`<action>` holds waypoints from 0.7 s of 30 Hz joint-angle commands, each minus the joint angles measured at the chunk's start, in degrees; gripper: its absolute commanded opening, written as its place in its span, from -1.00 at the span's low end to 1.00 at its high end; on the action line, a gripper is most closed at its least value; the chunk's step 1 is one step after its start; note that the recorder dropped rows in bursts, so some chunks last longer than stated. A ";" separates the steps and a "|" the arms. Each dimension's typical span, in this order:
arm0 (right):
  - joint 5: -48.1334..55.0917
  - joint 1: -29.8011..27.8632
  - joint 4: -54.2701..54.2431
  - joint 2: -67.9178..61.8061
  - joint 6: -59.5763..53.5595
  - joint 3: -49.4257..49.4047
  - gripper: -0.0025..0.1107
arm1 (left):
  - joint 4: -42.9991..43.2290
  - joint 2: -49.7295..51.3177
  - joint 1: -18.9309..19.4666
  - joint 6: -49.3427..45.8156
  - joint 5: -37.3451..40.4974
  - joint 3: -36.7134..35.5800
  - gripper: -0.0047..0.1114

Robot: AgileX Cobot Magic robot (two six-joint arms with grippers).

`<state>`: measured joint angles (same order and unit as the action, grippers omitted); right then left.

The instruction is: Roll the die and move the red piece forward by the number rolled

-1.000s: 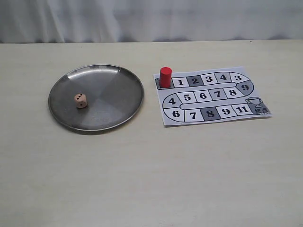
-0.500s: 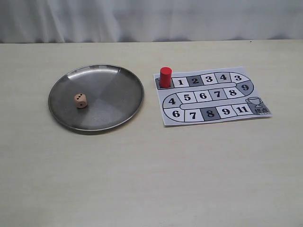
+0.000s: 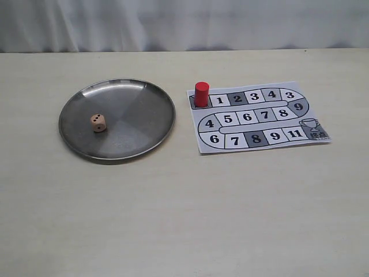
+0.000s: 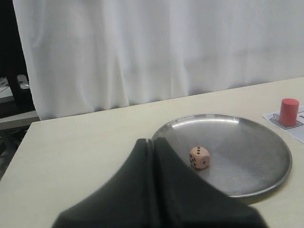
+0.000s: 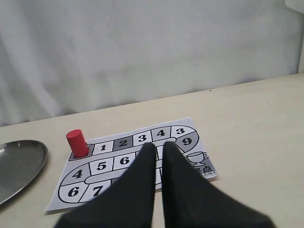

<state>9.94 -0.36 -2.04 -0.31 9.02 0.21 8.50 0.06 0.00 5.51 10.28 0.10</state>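
The die (image 3: 98, 122), a tan cube with dark pips, lies left of centre in a round metal plate (image 3: 135, 107). The red piece (image 3: 201, 94) stands upright on the dark start square of the paper game board (image 3: 262, 124), beside square 1. Neither gripper appears in the exterior view. In the left wrist view my left gripper (image 4: 153, 141) is shut and empty, short of the die (image 4: 199, 157), whose top face shows three pips. In the right wrist view my right gripper (image 5: 159, 146) is shut with only a thin slit, held short of the board (image 5: 102, 166), apart from the red piece (image 5: 77, 143).
The board's numbered track runs 1 to 4, then 3, 9, back along 8 to 4, and on to 11 by a trophy square (image 3: 312, 126). A white curtain (image 3: 184, 23) backs the table. The plate's rim (image 5: 28, 173) lies left of the board.
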 commanded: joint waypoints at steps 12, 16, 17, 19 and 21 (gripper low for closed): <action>-18.58 -0.31 -1.61 0.31 -1.91 -0.21 -0.88 | -0.21 -0.06 -0.03 0.14 -0.33 -0.10 -0.92; -14.40 -0.31 -1.61 -1.02 -2.67 -0.21 -0.88 | -0.21 -0.06 -0.03 0.14 -0.33 -0.10 -0.92; -13.80 -0.31 -1.61 -2.43 -2.67 -0.21 -0.88 | -0.21 -0.06 -0.03 0.14 -0.33 -0.10 -0.92; -13.75 -0.31 -1.61 -5.61 -2.67 -0.21 -0.88 | -0.21 -0.06 -0.03 0.14 -0.33 -0.10 -0.92; -15.04 -0.31 -1.61 -9.59 -2.67 -0.21 -0.88 | -0.21 -0.06 -0.03 0.14 -0.33 -0.10 -0.92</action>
<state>-4.73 -0.36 -3.42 -5.56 6.93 0.21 8.50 0.06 0.00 5.51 10.28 0.10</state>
